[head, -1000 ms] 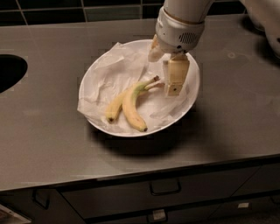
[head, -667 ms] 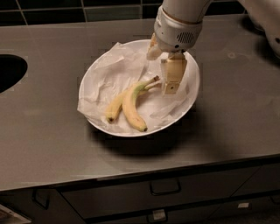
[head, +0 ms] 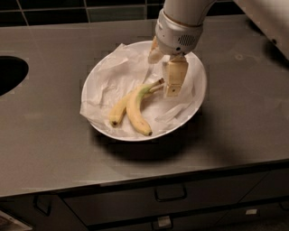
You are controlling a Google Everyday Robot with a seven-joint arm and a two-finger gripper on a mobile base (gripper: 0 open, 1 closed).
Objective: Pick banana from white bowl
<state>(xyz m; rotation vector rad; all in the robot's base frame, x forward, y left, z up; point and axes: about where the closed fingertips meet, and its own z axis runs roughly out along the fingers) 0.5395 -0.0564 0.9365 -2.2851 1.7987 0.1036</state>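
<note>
The white bowl (head: pixel 92 79), wide and lined with crumpled white paper, sits in the middle of the grey counter. Two bananas lie in it side by side. The banana (head: pixel 134 109) is the thicker, strongly curved one with a greenish neck, its stem pointing up-right. A slimmer, paler banana (head: pixel 117 113) lies against its left side. My gripper (head: pixel 164 74) hangs over the bowl's right half, just at the stem ends. It is open and holds nothing. One finger (head: pixel 174 77) stands right of the stems, the other (head: pixel 155 53) behind them.
A dark sink opening (head: pixel 9 74) cuts into the counter at far left. A dark tiled wall (head: pixel 90 6) runs along the back. The counter's front edge (head: pixel 144 178) lies below the bowl, with drawers (head: pixel 169 194) under it.
My gripper has shifted a little to the left, closer to the bananas' stems. The bananas and the bowl have not moved.
</note>
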